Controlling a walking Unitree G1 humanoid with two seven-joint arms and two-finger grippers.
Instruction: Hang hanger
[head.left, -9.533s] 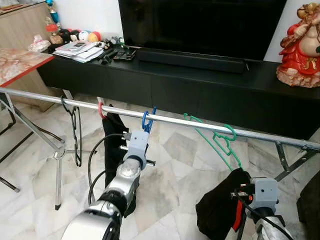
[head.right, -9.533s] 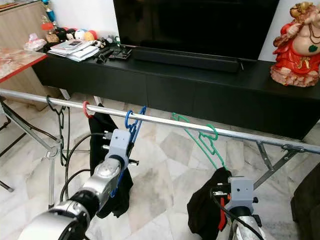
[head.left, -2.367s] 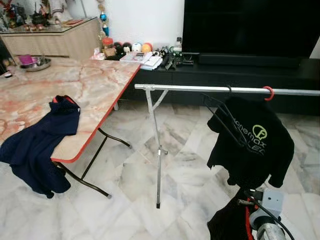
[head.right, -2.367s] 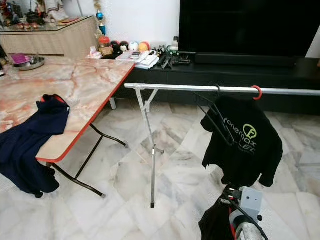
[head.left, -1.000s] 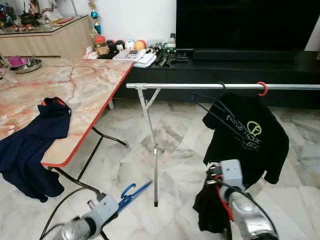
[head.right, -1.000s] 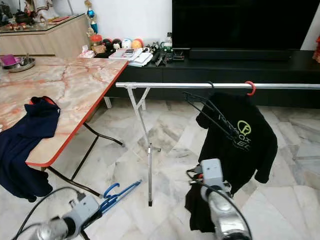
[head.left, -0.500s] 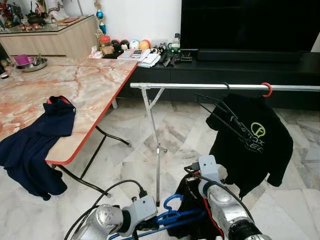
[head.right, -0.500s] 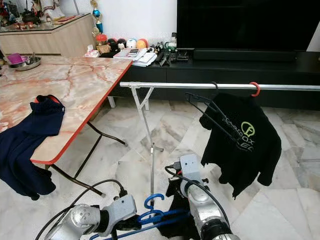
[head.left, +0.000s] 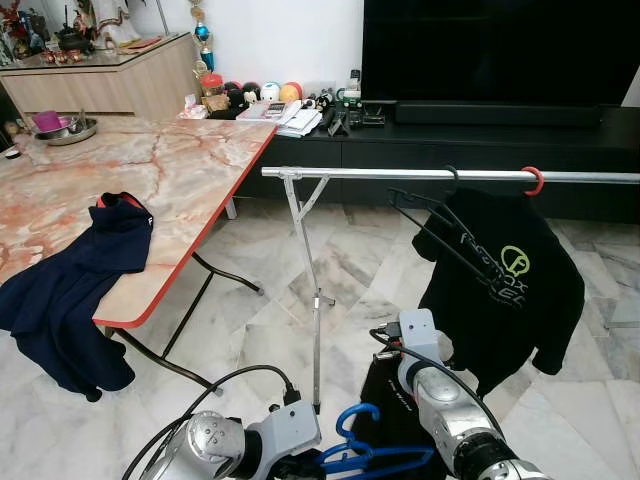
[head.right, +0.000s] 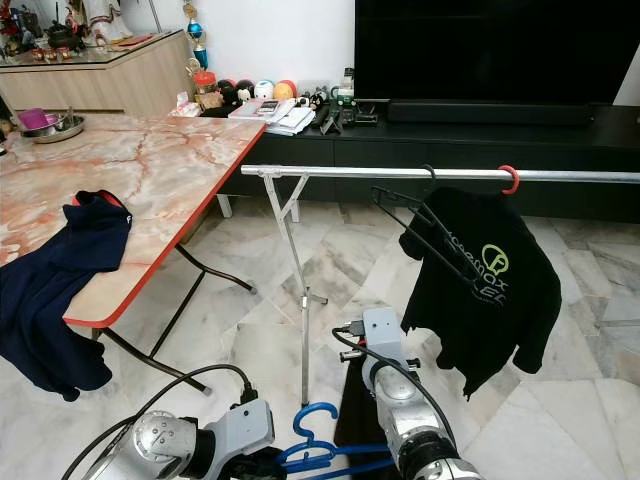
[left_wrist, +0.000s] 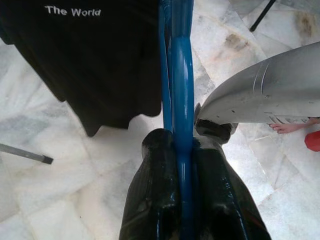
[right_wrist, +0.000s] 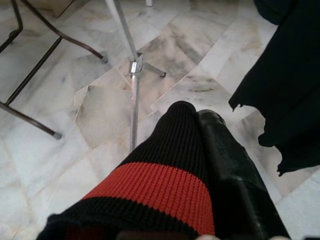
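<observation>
My left gripper (left_wrist: 182, 165) is clamped on the blue hanger (head.left: 375, 455), held well above the floor. My right gripper (right_wrist: 210, 150) pinches a black garment (right_wrist: 165, 175) (red stripe). Hanging on the rail (head.left: 420, 174) is not yet done.

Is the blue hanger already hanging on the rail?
No, the blue hanger is gripped between the left gripper's fingers well above the floor, a little below the rail's height.

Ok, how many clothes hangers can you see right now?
3: a blue hanger in the left gripper, a black hanger empty on the rail, and a red-hooked hanger under the black T-shirt. Others may be hidden.
</observation>
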